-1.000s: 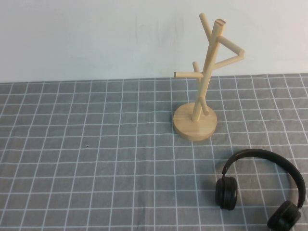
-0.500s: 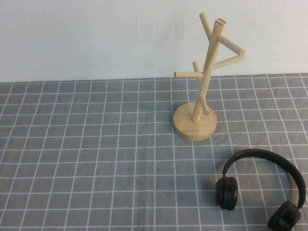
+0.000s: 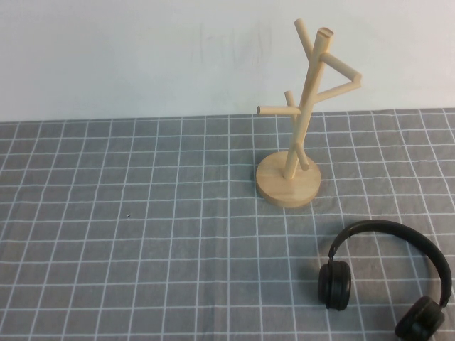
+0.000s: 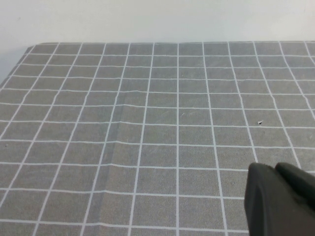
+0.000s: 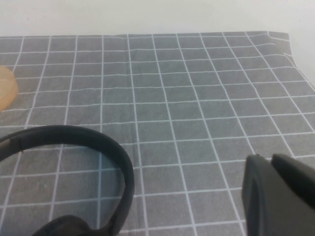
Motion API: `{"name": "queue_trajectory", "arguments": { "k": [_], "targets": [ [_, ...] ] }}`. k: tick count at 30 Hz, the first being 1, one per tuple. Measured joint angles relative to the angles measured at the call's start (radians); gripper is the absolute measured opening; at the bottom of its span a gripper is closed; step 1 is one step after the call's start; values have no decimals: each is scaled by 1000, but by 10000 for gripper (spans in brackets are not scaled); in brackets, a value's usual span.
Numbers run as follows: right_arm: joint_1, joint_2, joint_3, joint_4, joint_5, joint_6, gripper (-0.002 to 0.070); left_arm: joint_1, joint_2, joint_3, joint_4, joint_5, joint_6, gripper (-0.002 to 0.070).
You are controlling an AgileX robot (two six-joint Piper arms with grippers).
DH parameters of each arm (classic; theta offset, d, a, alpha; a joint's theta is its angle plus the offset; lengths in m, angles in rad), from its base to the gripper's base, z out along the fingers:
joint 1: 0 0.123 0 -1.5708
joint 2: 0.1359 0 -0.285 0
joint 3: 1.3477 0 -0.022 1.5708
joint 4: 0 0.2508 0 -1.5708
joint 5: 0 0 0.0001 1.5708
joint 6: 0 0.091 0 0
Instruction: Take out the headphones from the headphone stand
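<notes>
A: Background? Surface?

B: White wall behind, grey checked cloth (image 3: 142, 234) over the table. Wooden headphone stand (image 3: 298, 121) upright at about 1 o'clock from the middle of the cloth in the high view, every branch bare.

A: Headphones?

B: The headphones (image 3: 384, 280) lie flat on the cloth at about 5 o'clock, in front of the stand's base and apart from it. Both ear cups are down, headband arching toward the stand. Nothing touches them.

A: So progress?

B: I'd call it done, or as good as. They're off the stand and resting on the table. Nothing left that I can see except keeping my arms clear.

A: Your grippers?

B: Neither shows in the high view. My left gripper (image 4: 280, 199) is only a dark edge in its wrist camera, over bare cloth; I cannot tell how its jaws stand. My right gripper (image 5: 278, 194) is another dark edge, near the headband but not on it; cannot tell there either. Neither has hold of anything visible.
</notes>
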Motion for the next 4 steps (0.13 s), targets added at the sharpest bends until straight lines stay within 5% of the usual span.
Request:
{"name": "queue_trajectory", "arguments": {
  "k": [4],
  "targets": [
    [0, 0, 0, 0, 0, 0, -6, 0, 0, 0, 0, 0, 0, -4]
  ]
}}
